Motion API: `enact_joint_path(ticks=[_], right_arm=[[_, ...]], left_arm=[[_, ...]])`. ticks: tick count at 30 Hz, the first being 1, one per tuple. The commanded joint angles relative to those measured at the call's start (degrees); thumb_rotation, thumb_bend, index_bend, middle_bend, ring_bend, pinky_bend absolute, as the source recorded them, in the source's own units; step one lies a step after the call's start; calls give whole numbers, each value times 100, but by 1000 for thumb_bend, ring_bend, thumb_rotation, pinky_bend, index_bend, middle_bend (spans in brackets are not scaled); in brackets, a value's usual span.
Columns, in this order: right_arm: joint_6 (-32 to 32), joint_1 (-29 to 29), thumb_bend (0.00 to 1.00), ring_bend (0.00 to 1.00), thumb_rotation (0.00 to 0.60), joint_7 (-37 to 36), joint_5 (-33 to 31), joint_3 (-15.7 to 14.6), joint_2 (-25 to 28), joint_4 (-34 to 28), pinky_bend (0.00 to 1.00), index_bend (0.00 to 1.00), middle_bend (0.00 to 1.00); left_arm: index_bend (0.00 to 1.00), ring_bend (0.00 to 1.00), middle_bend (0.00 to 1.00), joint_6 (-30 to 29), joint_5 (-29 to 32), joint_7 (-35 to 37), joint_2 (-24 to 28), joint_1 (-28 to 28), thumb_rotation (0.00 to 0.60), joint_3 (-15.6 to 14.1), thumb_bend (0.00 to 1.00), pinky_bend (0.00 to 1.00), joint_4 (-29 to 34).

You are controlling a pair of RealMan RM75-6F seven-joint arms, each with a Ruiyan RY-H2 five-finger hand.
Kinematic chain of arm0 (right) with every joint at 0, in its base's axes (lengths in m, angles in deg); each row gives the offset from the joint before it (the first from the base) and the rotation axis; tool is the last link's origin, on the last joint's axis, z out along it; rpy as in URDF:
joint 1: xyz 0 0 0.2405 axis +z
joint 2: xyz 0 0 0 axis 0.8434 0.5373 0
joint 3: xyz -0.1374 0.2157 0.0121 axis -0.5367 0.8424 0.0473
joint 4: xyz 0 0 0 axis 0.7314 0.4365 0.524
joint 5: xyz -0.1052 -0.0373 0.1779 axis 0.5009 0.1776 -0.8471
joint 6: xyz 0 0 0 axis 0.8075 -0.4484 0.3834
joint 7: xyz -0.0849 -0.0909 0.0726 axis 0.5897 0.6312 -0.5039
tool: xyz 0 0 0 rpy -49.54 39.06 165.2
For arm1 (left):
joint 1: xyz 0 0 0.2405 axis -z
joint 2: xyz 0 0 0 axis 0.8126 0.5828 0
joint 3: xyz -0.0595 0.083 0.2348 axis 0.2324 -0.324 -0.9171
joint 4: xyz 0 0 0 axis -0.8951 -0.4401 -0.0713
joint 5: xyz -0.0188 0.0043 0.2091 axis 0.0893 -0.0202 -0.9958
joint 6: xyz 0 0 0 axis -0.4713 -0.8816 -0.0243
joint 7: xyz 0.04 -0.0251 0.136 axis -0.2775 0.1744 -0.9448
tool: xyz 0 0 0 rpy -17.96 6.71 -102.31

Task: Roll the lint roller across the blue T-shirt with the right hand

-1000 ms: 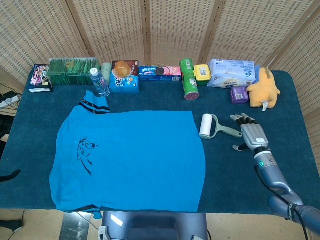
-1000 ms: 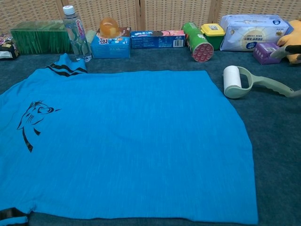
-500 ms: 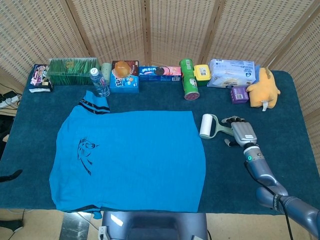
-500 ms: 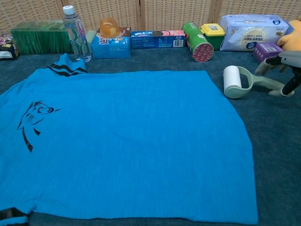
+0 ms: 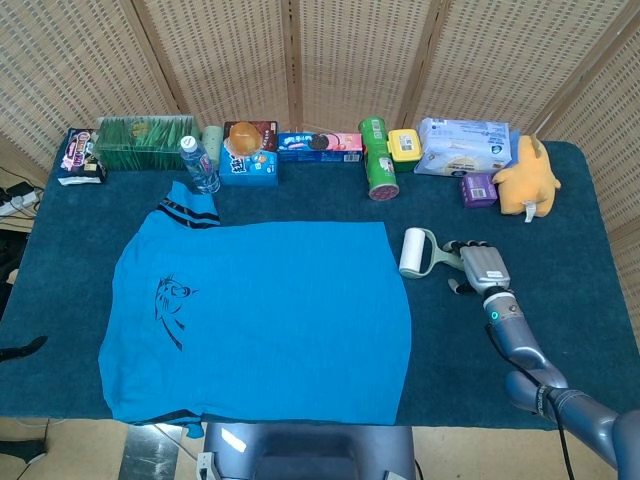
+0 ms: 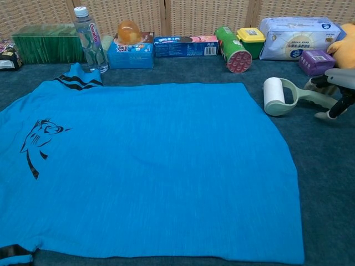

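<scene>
— Right hand [image 5: 480, 268] first: where do we stand?
— We see it over the pale green handle of the white-drum lint roller [image 5: 424, 254], fingers curling around it. From the chest view the hand [image 6: 337, 94] seems to touch the handle, but we cannot tell if the grasp is firm.
— And the roller?
— Lying on the dark blue worktop [image 5: 560, 250], just right of the bright blue T-shirt with a black cat print [image 5: 260, 315], drum nearest the shirt's far right corner.
— So progress?
— Early, we judge: no rolling yet; lifting and every pass remain.
</scene>
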Motion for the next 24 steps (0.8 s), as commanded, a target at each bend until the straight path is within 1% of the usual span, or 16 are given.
enact_joint_path(ticks=[1, 9, 13, 16, 19, 22, 24], right_arm=[[-45, 23, 398, 335, 600, -26, -2, -16, -82, 117, 229, 280, 408], [7, 33, 440, 473, 600, -72, 37, -18, -191, 220, 279, 301, 580], [-16, 37, 453, 504, 600, -76, 28, -23, -223, 222, 368, 350, 649], [-43, 45, 454, 514, 600, -94, 34, -29, -238, 200, 395, 408, 689], [-35, 47, 454, 524, 600, -107, 41, -29, -259, 183, 402, 473, 716], [-34, 51, 453, 524, 600, -144, 53, -23, -262, 165, 406, 530, 719], [-54, 57, 454, 517, 600, -202, 52, -8, -256, 150, 406, 548, 714]], left_arm=[[0, 0, 0, 5, 15, -18, -3, 6, 600, 3, 114, 80, 8], [0, 0, 0, 13, 50, -39, -8, 13, 600, 9, 114, 80, 18], [0, 0, 0, 11, 57, -36, -6, 13, 600, 11, 114, 80, 19], [0, 0, 0, 11, 65, -33, -6, 12, 600, 12, 115, 80, 20], [0, 0, 0, 9, 65, -33, -4, 11, 600, 12, 115, 79, 22], [0, 0, 0, 8, 67, -35, -5, 10, 600, 11, 115, 79, 23], [0, 0, 0, 11, 74, -31, -6, 12, 600, 12, 114, 80, 22]])
